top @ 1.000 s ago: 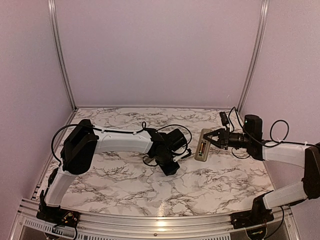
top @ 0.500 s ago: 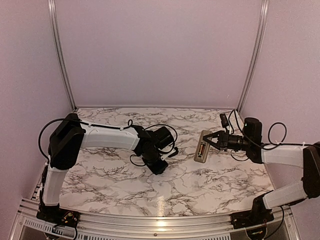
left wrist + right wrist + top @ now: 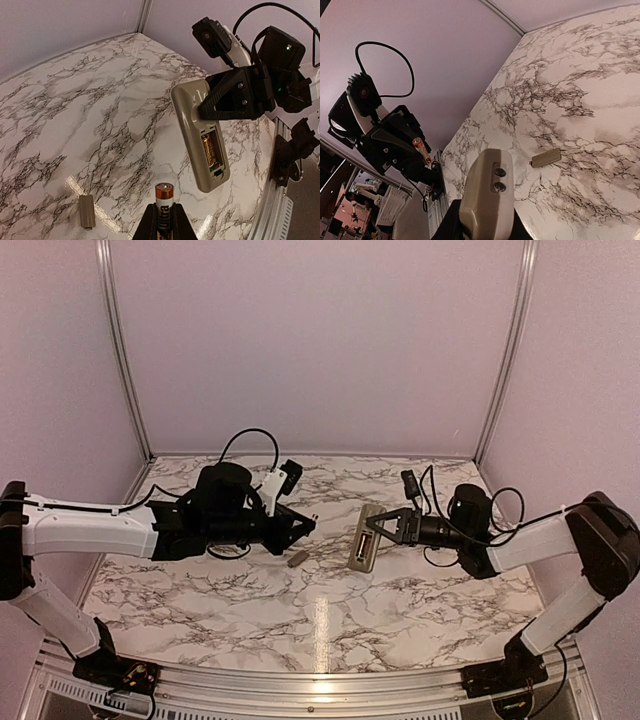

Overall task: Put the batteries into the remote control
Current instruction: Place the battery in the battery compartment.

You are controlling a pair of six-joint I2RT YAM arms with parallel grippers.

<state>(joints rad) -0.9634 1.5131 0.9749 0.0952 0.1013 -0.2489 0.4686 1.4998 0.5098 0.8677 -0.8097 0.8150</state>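
My left gripper [image 3: 164, 209] is shut on a battery [image 3: 164, 197] with a copper-coloured top, which sticks up between the fingers. My right gripper [image 3: 485, 226] is shut on the remote control [image 3: 195, 131] and holds it above the table, its greyish-tan back turned to the left gripper. The compartment is open, with one gold battery [image 3: 208, 150] lying inside. In the top view the left gripper [image 3: 301, 526] and the remote [image 3: 361, 538] face each other, a short gap apart. From the right wrist I see the remote's end [image 3: 487, 192] and the held battery [image 3: 421, 149].
The small tan cover piece [image 3: 296, 559] lies flat on the marble table [image 3: 420, 600] below the gap between the grippers, also seen as the cover [image 3: 86, 211] and the cover [image 3: 546, 157]. Purple walls stand on three sides. A metal rail [image 3: 300, 685] runs along the near edge.
The left gripper closed on a battery at the table, lifted, and swung back to point at the remote. The right gripper carried the remote leftward.
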